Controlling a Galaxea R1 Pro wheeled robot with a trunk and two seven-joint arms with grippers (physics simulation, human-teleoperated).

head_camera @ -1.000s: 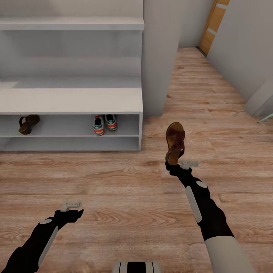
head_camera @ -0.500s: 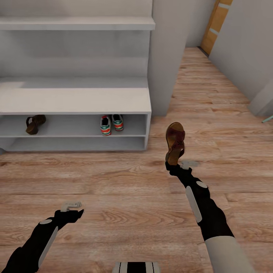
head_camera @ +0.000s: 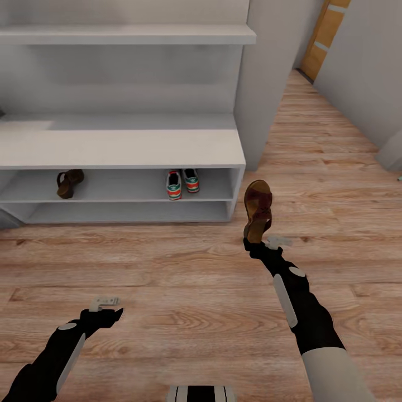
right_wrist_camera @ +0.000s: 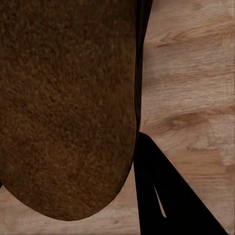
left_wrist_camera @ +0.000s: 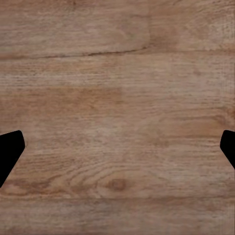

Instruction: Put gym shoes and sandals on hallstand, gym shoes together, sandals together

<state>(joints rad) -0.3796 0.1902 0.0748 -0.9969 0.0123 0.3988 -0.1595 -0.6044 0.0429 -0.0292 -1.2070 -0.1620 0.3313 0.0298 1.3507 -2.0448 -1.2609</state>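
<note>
My right gripper is shut on a brown sandal, held upright above the corridor floor just right of the hallstand. In the right wrist view the sandal's brown sole is close up beside a black finger. The other sandal lies on the upper open shelf at the left. Both gym shoes stand side by side on the same shelf toward the right. My left gripper hangs low over bare floor, open; its fingertips stand wide apart over the planks.
A grey wall pillar rises just right of the hallstand. The corridor runs on past it to an orange door. A higher pale shelf sits above the rack's flat top.
The whole picture has shifted: the hallstand and its shoes sit further right in view, so the camera has moved left. Both arms hold the same pose, the sandal still in the right gripper.
</note>
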